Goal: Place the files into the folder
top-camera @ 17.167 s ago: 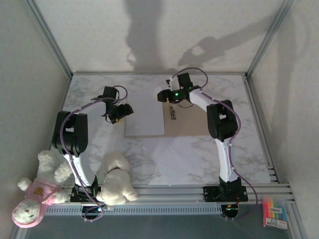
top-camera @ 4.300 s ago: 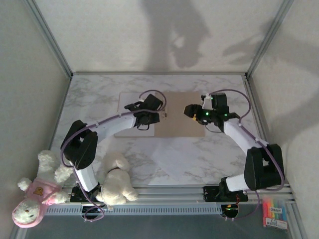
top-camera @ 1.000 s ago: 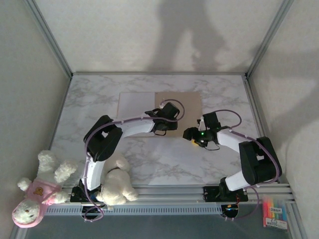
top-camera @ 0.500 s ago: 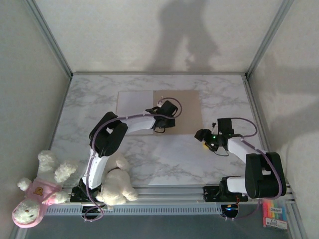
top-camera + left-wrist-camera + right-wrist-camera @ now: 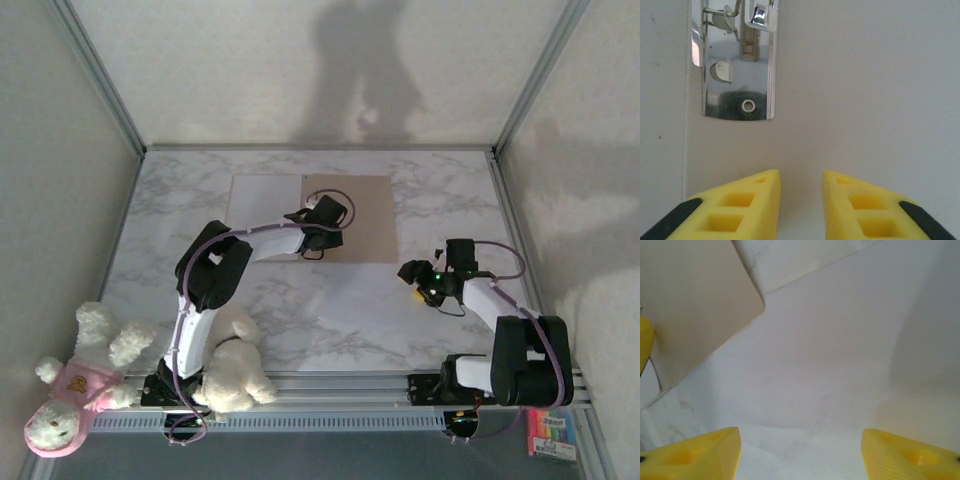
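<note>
— Where is the folder at this moment?

— The folder (image 5: 360, 215) lies flat at the far middle of the tabletop (image 5: 170, 210), open, with its tan leaf on the right. On the left is a white part that touches the tan one. I cannot tell whether this is the folder's own left leaf or a sheet of the files resting on it.

— And your left tool?

— My left tool (image 5: 800, 175) is over the place where the white part and the tan part meet. Its two yellow fingers stand with a small gap, and there is nothing between them. Just ahead of them a shiny metal clip (image 5: 737, 60) lies flat on a pale surface.

— And the right one?

— My right tool (image 5: 800, 432) is just beside the near right corner of the folder, not touching it. Its fingers are spread wide and pinch nothing. Under them is a plain white surface; I cannot say if it is paper or tabletop.

— What else is there?

— A white plush toy (image 5: 235, 372) sits by the base of my left arm. Another plush toy in pink (image 5: 70, 395) lies to its left.
</note>
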